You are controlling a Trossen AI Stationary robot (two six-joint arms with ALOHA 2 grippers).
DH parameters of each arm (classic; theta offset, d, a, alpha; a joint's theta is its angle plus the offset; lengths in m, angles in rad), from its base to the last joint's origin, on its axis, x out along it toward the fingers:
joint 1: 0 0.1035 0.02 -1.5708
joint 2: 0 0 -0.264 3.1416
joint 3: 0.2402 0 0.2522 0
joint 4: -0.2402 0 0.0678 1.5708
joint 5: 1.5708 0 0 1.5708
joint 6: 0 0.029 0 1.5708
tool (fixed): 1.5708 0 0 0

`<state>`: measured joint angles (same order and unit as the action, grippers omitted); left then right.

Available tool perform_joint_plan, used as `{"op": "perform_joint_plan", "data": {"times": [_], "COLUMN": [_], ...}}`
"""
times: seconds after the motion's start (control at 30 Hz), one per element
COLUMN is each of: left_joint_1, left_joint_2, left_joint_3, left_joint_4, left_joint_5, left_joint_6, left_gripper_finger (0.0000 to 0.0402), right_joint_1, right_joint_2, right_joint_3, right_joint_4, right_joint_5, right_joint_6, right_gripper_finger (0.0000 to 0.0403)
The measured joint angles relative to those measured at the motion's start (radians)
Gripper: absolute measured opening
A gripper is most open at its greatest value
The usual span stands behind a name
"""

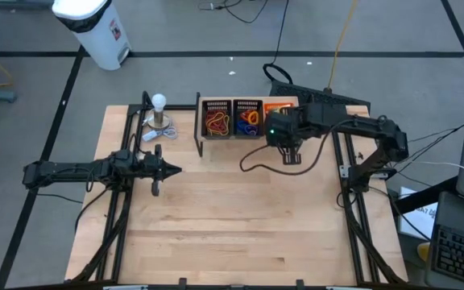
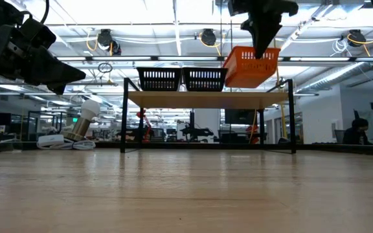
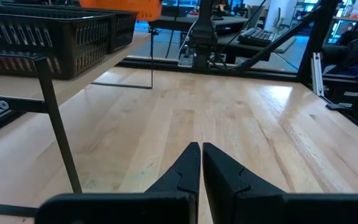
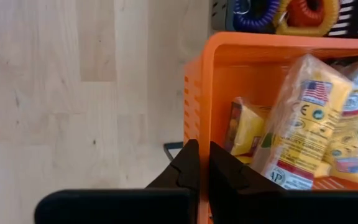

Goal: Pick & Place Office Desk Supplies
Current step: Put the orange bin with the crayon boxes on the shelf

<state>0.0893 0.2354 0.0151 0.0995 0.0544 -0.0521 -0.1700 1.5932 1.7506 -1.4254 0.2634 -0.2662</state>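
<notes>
**Presently: orange basket pinched at its wall, tilted above the shelf**

Nearest the low camera, bare table [image 2: 186, 194] is seen, with the left gripper [image 1: 172, 169] held over the left-middle of it, its jaws pressed together on nothing and pointed across toward the right edge. It is well apart from the supplies.

Farther back, a raised shelf [image 2: 206, 99] is carried near the table's far edge. On it two black baskets [image 1: 230, 118] are set side by side, filled with coloured elastic loops [image 1: 217, 122]. The orange basket [image 2: 252, 66] is held by the right gripper [image 4: 199, 163], whose jaws are pinched on the basket's wall, so the yellow packets [image 4: 309, 127] lie just inside the wall from the jaws. The right arm is plainly the nearer one. The basket's long axis is judged to run front to back, like that of its black neighbours.

In the low view the orange basket is shown tilted, one end lifted clear of the shelf; from above this tilt cannot be read. Only the right wrist view shows the packets and the grip on the wall. A white ball-topped stand [image 1: 159, 113] is seen by the far left corner
</notes>
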Motion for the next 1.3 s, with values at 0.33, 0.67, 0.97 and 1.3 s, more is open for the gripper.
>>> {"op": "perform_joint_plan", "data": {"times": [0.33,0.67,0.97,1.3], "left_joint_1": [0.0,0.0,0.0,0.0], "left_joint_2": [0.0,0.0,0.0,0.0], "left_joint_3": [0.0,0.0,0.0,0.0], "left_joint_4": [-0.003,-0.003,-0.003,-0.003], "left_joint_5": [0.0,0.0,0.0,0.0], "left_joint_6": [0.005,0.014,0.014,0.013], "left_gripper_finger": [0.0021,0.0021,0.0021,0.0021], "right_joint_1": [-0.078,-0.153,-0.156,-0.156], "right_joint_2": [0.0,0.0,-0.001,0.0], "right_joint_3": [-0.109,-0.16,-0.16,-0.161], "right_joint_4": [0.112,0.202,0.204,0.213], "right_joint_5": [-0.03,-0.031,-0.082,-0.112], "right_joint_6": [-0.052,-0.099,-0.103,-0.06], "right_gripper_finger": [0.0003,0.0003,0.0004,0.0039]}}
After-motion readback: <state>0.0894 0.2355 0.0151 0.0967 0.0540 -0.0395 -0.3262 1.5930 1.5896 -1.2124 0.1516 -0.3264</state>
